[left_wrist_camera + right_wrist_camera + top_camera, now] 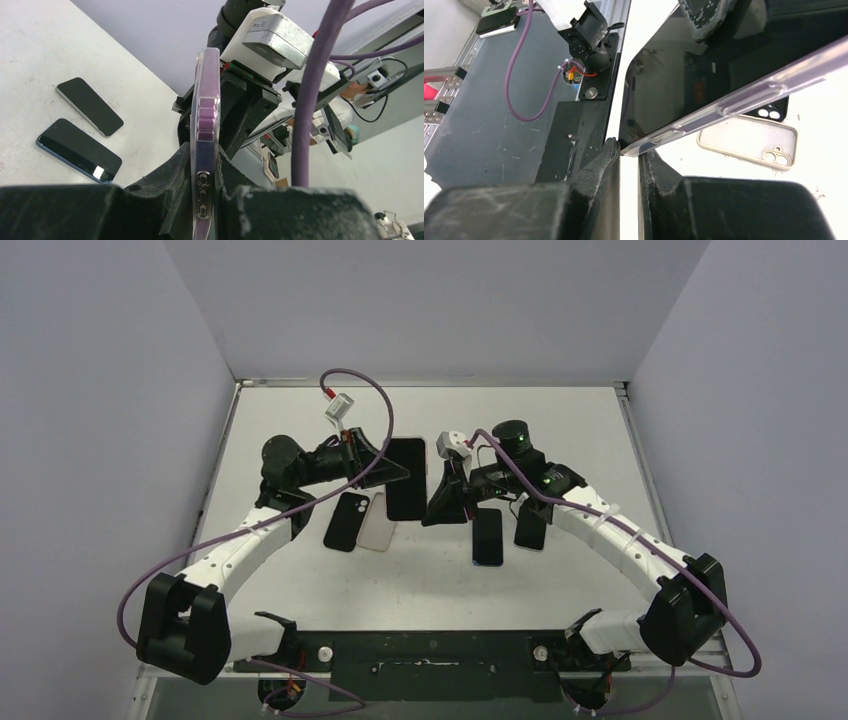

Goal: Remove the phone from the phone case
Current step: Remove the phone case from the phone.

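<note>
A dark phone [406, 478] in a clear, purple-tinted case is held off the table between the arms. My left gripper [383, 468] is shut on its left side. In the left wrist view the case [206, 100] stands edge-on, clamped between my left gripper's [206, 186] jaws. My right gripper [446, 498] is at the phone's right edge. In the right wrist view my right gripper [629, 150] pinches the lower corner of the case [749, 90] with nearly closed jaws, the phone's dark screen [684, 75] above it.
An empty black case [347, 520] and an empty beige case [377, 523] lie on the table under the held phone; the beige case also shows in the right wrist view [749, 142]. Two bare phones [487, 536] [530, 528] lie under the right arm.
</note>
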Tool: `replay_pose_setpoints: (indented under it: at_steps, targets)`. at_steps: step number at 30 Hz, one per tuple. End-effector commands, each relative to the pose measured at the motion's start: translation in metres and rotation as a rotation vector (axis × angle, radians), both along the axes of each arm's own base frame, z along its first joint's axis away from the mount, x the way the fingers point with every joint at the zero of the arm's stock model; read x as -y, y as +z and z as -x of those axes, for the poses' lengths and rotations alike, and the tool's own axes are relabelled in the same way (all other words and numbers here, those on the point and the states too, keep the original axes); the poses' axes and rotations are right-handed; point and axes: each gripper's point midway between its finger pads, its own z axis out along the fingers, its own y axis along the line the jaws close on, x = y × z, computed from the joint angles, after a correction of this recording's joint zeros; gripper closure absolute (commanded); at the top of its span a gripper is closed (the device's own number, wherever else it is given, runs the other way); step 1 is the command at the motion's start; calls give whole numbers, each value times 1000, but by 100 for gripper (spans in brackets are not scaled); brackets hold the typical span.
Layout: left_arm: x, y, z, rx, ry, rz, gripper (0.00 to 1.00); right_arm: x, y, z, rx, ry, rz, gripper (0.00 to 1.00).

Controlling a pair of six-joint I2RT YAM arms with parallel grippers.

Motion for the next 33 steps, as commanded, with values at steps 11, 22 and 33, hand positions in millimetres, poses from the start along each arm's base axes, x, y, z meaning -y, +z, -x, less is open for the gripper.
replay_pose_setpoints:
  at_steps: [11, 22, 33]
  targets:
    - [1, 30, 9, -155, -73, 158, 100, -14, 0, -52, 438, -109, 84, 100]
    - [7, 28, 17, -156, -94, 160, 100, -7, 18, -94, 465, -361, 74, 100]
    - [-8, 8, -44, -107, 273, 125, 100, 49, 32, -85, 17, -640, -28, 41]
